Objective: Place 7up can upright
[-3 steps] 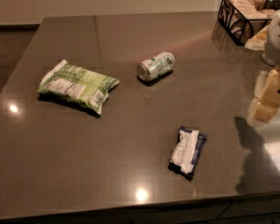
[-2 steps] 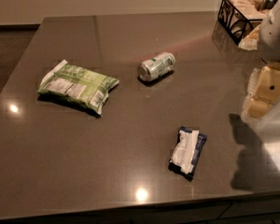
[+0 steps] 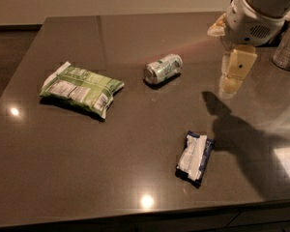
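Observation:
The 7up can (image 3: 163,68) lies on its side near the middle of the dark table (image 3: 135,28), its shiny round end facing front left. My gripper (image 3: 233,76) hangs from the white arm (image 3: 253,18) at the upper right. It is above the table, to the right of the can and apart from it. It holds nothing that I can see. Its shadow falls on the table below and to the right.
A flat green snack bag (image 3: 79,87) lies at the left. A dark blue and white packet (image 3: 195,157) lies near the front edge. A metal container (image 3: 287,52) stands at the far right, partly behind the arm.
My arm and gripper have moved left over the table, closer to the can. The can, the bag and the packet have not moved.

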`<action>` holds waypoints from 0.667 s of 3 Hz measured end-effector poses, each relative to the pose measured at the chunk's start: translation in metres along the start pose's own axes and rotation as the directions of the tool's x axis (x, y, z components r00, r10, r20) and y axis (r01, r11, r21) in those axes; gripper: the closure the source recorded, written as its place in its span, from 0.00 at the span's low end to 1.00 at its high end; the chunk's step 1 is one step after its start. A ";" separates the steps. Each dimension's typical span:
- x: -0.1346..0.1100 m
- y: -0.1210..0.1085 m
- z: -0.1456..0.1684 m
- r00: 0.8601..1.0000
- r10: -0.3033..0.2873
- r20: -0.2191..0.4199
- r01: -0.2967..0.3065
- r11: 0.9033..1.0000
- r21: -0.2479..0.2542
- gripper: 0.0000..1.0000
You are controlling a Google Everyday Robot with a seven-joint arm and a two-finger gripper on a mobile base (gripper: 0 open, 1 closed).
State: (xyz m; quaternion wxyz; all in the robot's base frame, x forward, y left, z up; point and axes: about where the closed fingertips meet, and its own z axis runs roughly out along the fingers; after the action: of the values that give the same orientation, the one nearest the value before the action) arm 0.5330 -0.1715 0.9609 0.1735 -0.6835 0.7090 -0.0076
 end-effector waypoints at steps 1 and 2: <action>-0.023 -0.034 0.025 0.989 -0.144 0.040 0.145 0.989 -0.013 0.00; -0.050 -0.063 0.063 0.941 -0.333 0.057 0.336 0.940 -0.063 0.00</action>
State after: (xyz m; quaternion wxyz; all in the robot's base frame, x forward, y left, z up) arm 0.6102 -0.1128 0.9290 0.1613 -0.7997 0.5783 0.0041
